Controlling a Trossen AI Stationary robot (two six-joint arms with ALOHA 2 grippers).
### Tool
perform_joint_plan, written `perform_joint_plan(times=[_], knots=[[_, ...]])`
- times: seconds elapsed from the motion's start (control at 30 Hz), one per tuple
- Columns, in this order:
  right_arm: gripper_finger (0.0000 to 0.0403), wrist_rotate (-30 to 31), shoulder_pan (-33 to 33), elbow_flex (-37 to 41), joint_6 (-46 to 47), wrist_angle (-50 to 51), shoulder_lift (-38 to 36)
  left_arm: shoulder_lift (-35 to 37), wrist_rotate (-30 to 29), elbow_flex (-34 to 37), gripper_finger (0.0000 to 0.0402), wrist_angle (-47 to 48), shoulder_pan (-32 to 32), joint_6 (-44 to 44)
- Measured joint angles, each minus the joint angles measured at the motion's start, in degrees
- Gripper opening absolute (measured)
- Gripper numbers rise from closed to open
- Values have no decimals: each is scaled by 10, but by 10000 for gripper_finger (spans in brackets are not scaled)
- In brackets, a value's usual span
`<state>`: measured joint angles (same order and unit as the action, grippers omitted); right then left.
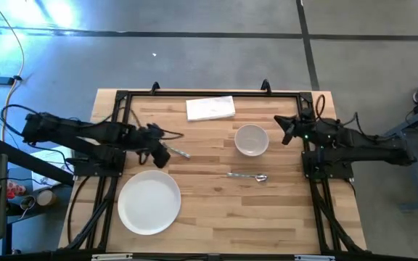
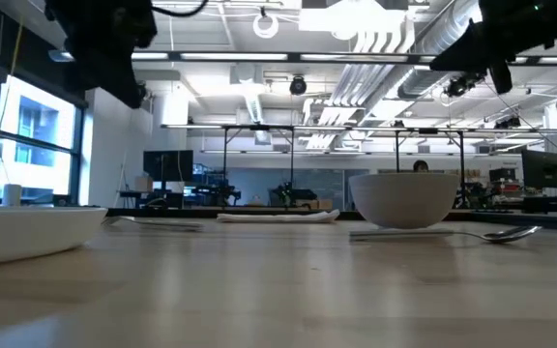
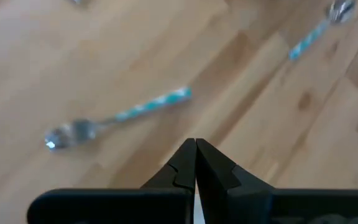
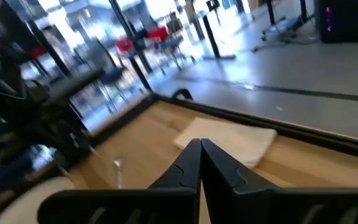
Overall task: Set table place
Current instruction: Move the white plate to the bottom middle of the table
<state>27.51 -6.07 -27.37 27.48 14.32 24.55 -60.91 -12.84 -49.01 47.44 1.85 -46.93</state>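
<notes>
Here the left gripper point(image 1: 160, 154), fingers pressed together and empty, hovers beside the fork point(image 1: 177, 151) near the table's point(image 1: 216, 210) left edge, with plate point(image 1: 149, 201) near the front-left corner, bowl point(image 1: 251, 140) and spoon point(image 1: 247, 175) right of centre, and the right gripper point(image 1: 286, 130) closed by the right edge.

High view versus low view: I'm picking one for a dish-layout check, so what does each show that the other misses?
Only the high view shows the whole plate as a round, both arms' places, the left pincer by the fork, and the right pincer beside the bowl.

Only the low view shows the room behind and the bowl's side profile.

Both show plate, bowl, spoon, fork and napkin on the table.
</notes>
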Motion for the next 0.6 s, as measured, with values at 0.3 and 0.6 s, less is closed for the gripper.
perform_joint_plan(times=[0.3,0.6], knots=[[0,-11,-21,-130,-45,140,80,-83,96,0,1,14,-47,-8],[0,-32,-23,-153,-82,142,92,-120,137,0,62,36,-116,55]])
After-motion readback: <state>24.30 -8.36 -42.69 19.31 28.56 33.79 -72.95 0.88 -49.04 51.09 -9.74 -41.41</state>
